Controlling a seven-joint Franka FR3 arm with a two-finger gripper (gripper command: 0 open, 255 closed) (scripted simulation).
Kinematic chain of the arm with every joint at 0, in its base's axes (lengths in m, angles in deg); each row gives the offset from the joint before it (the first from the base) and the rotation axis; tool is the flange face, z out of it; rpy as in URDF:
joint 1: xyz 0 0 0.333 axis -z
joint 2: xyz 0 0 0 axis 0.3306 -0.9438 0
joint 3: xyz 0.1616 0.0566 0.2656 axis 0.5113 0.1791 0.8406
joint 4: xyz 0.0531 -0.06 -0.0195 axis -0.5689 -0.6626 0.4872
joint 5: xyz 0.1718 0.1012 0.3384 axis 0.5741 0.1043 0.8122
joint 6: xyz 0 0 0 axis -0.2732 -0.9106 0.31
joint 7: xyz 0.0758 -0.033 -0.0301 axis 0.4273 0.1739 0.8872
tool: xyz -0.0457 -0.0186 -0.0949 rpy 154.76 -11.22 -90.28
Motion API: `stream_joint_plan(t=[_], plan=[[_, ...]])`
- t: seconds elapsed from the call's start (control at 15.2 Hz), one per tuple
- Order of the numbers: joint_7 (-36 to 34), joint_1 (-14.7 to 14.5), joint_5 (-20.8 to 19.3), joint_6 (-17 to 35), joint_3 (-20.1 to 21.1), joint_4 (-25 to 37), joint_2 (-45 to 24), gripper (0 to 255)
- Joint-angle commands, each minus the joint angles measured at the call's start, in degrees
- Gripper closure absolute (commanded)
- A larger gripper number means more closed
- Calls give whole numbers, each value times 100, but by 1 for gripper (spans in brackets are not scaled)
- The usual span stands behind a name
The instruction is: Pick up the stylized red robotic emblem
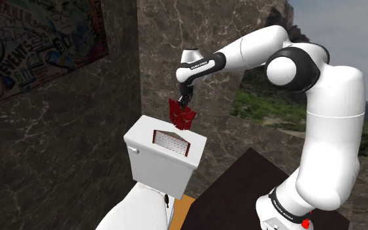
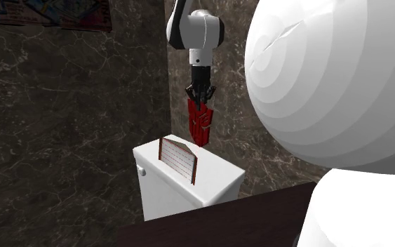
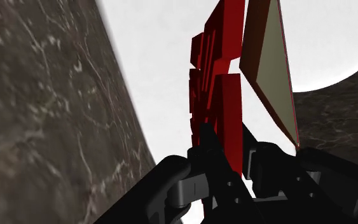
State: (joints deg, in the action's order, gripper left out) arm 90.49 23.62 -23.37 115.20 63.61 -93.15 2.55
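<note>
The red robotic emblem (image 1: 182,115) hangs in the air above the white toilet tank (image 1: 146,153), clasped at its upper edge by my black gripper (image 1: 185,98). In the second exterior view the emblem (image 2: 200,123) dangles below the gripper (image 2: 200,97), well clear of the tank lid (image 2: 217,177). In the wrist view the fingers (image 3: 204,149) are shut on the emblem (image 3: 219,83), which stands edge-on between them.
A red-framed card with lined face (image 1: 171,142) stands on the tank lid just below the emblem, seen also as the card (image 2: 178,158). Dark marble walls (image 1: 78,124) close in behind. A dark table (image 1: 241,196) lies by my stand.
</note>
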Motion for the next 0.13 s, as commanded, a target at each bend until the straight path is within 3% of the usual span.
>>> stream_joint_plan(t=[0.0, 0.07], plan=[[5, 4, 0, -76, -2, 8, 68, 255], [5, 4, 0, -77, -2, 9, 68, 255]])
